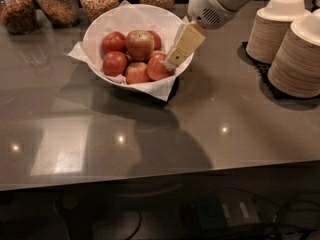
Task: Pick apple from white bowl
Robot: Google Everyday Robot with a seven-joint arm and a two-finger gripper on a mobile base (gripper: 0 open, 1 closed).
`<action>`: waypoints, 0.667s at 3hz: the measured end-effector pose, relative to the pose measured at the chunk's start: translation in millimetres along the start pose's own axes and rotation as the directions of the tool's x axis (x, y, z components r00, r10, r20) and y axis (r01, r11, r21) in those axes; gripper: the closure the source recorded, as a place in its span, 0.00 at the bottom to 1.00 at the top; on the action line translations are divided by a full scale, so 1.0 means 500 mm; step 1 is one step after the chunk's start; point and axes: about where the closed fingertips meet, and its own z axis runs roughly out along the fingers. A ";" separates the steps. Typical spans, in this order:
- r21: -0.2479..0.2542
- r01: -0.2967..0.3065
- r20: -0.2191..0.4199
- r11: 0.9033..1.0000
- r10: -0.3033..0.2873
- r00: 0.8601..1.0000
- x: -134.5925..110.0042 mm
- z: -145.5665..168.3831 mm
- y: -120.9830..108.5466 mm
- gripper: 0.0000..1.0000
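Observation:
The white bowl (107,20) stands at the back of the grey counter, lined with crumpled white paper that sticks over its rim. It holds several apples. The apple (139,44), red with a yellow-green blush and a stem dimple, lies on top in the middle. Darker red apples lie around it. My gripper (175,56) reaches in from the upper right, its pale yellow fingers pointing down-left over the bowl's right rim, just above the rightmost red apple (158,66) and right of the blushed apple.
Several glass jars of grains and nuts (59,4) stand behind the bowl along the back edge. Two stacks of tan paper bowls (298,49) stand on a black mat at the right. The counter's front edge runs across the lower part of the view.

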 end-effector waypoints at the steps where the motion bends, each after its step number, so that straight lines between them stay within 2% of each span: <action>1: -0.024 -0.004 0.044 1.000 0.005 0.999 -0.026 0.041 0.000 0.00; 2: -0.053 -0.009 0.082 0.999 0.013 0.997 -0.052 0.082 -0.001 0.00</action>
